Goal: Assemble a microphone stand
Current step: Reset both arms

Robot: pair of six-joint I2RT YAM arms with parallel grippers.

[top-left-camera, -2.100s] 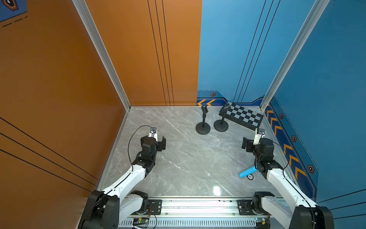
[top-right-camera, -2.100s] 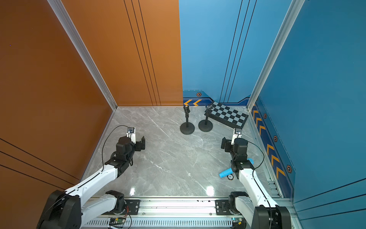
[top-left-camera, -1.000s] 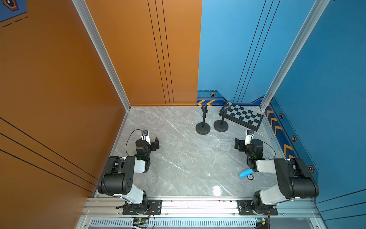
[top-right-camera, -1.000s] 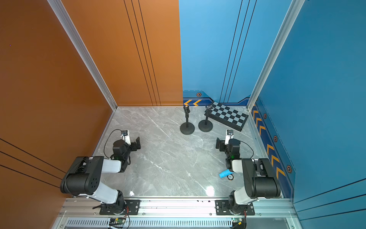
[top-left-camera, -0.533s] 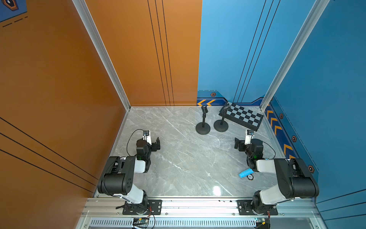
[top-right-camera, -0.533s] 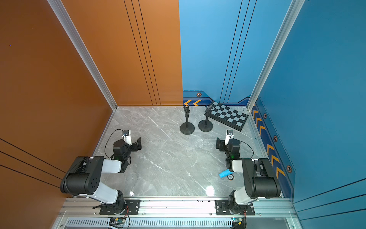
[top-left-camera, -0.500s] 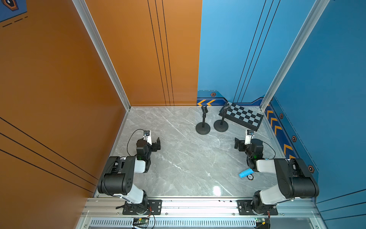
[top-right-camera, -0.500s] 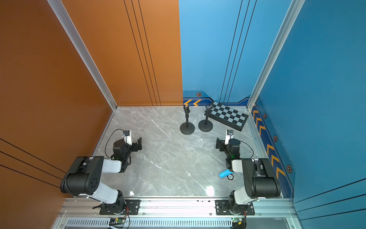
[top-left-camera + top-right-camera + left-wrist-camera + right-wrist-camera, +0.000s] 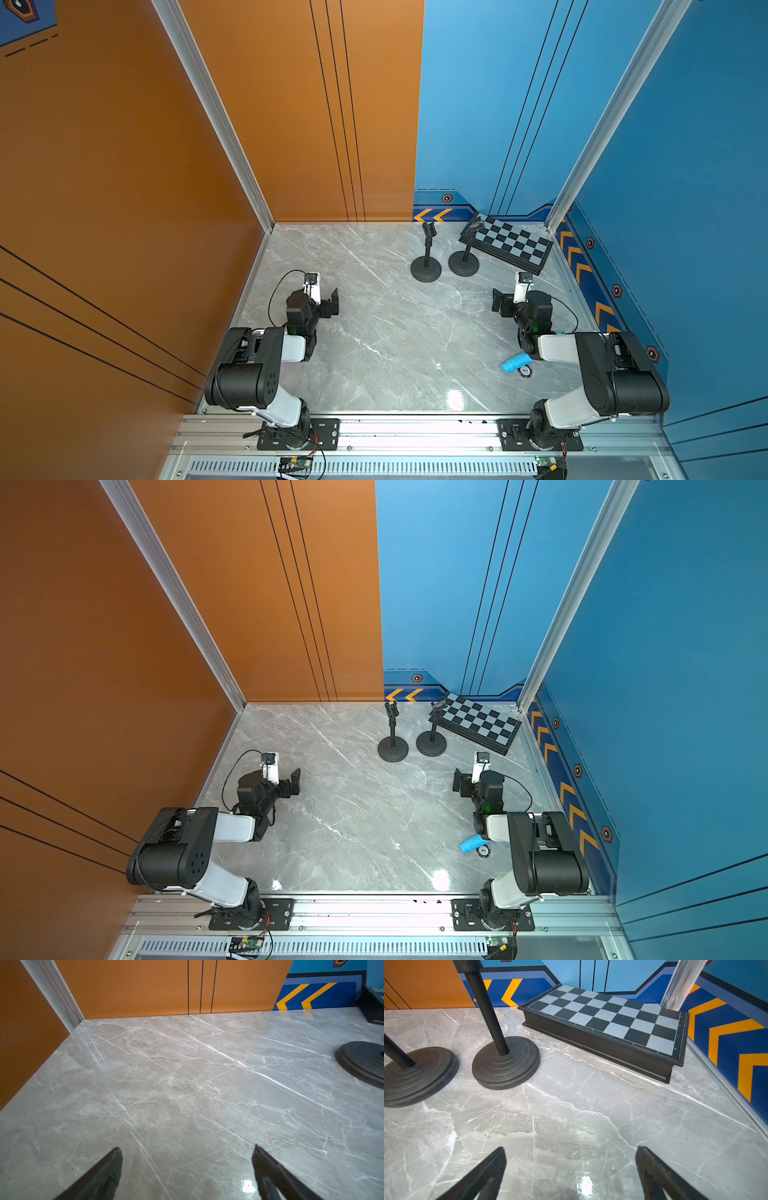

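Grey veined marble forms the tabletop [image 9: 395, 332], walled in orange on the left and blue at the back and right. Both arms are folded low near the front rail. The left gripper [image 9: 328, 305] and right gripper [image 9: 505, 305] are well apart, each over bare marble. Each wrist view shows its fingers spread wide with nothing between them. A closed black chessboard [image 9: 509, 245] lies flat in the far right corner. Just in front of it stand the task's pieces, both upright and assembled with base, pole and clip. The first microphone stand [image 9: 426, 268] is near the middle of the back edge. The second microphone stand [image 9: 464, 262] is just beside it on the right, the two round bases close but apart, and its clip overlaps the board's corner in both top views. Neither gripper is touching either stand. A blue cylinder [image 9: 515, 363] lies on its side near the right arm, with a small round disc [image 9: 525, 371] just beside it.
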